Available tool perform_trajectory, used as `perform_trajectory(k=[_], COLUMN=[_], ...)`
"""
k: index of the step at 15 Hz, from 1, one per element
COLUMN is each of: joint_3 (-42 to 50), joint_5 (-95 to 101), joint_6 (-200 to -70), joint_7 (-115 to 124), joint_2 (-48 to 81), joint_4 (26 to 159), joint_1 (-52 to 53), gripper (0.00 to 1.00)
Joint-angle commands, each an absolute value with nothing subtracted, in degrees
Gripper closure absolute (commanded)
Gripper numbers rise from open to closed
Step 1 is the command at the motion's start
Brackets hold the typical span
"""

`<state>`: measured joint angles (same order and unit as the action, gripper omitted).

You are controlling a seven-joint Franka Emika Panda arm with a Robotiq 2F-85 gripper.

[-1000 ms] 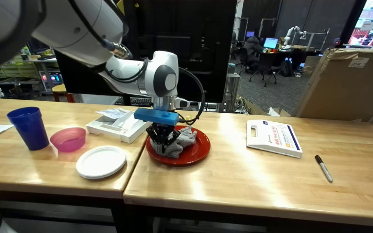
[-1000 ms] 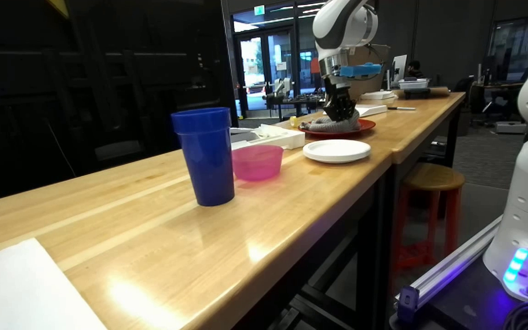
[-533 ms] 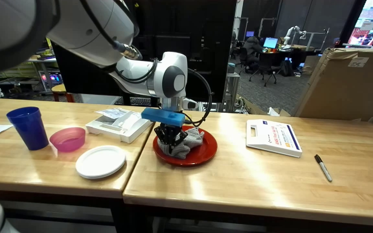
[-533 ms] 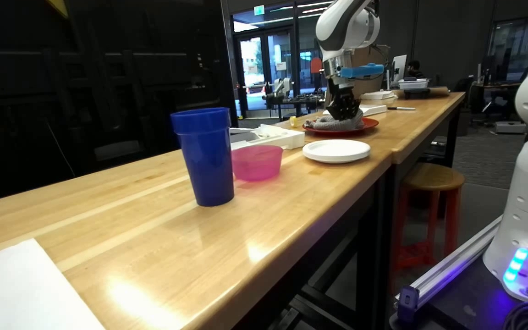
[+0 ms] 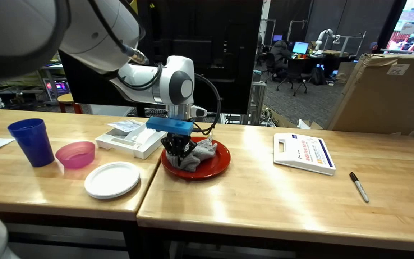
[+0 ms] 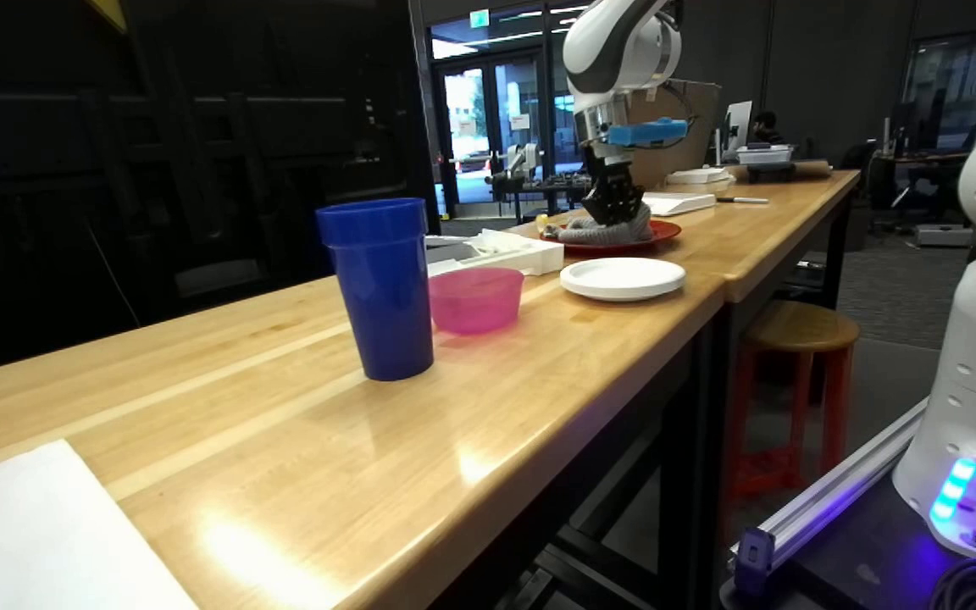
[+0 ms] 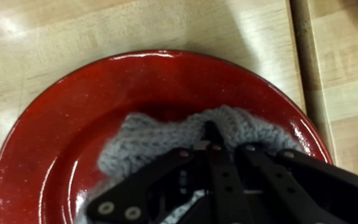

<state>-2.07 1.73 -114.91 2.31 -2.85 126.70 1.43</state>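
Pincer: black two-finger gripper [image 5: 179, 161] pointing down, jaws drawn together on a gray knitted cloth [image 5: 202, 150]; tips sunk in, seems to pinch a fold, fold itself hidden.
Clock: 12 at top of an exterior view, dial centred on the plate.
Cloth: bunched inside a glossy red round plate [image 5: 219, 163]; gripper on it toward 9 o'clock, free end toward 1 to 2. Probably heaped because it's held near one end only.
Plate: flat on a pale wooden tabletop [image 5: 253, 208]; rim reaches the dark seam [image 7: 308, 62] in the wrist view. Base looks to sit on one top, which would keep it from rocking.
White tray: white shallow tray [image 5: 142, 154] between 9 and 10; walls likely keep the pale packets [image 5: 126, 125] together.
White plates: stacked white round plates [image 5: 112, 178] between 8 and 9, presumably nested to save room.
Bowl + cup: translucent pink round bowl [image 5: 76, 162] at 9; tall blue plastic cup [image 5: 34, 145] beyond it, mouth up, resting on its base.
Kit: white plastic first-aid case [image 5: 302, 154] at 3, laid on its broad side, likely for stability.
Marker: black-capped gray marker [image 5: 359, 187] between 3 and 4, lying flat, capped presumably against drying.
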Motion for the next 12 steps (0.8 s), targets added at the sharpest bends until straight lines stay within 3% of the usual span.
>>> perform_trajectory(k=[1, 12], joint_3=[-1.11, 1.54], joint_5=[-0.22, -0.56], joint_6=[-115.63, -118.83], joint_7=[2.61, 2.35], joint_2=[1.45, 1.91], joint_4=[123.97, 128.09], joint_1=[0.75, -1.68], gripper=[0.99, 0.99])
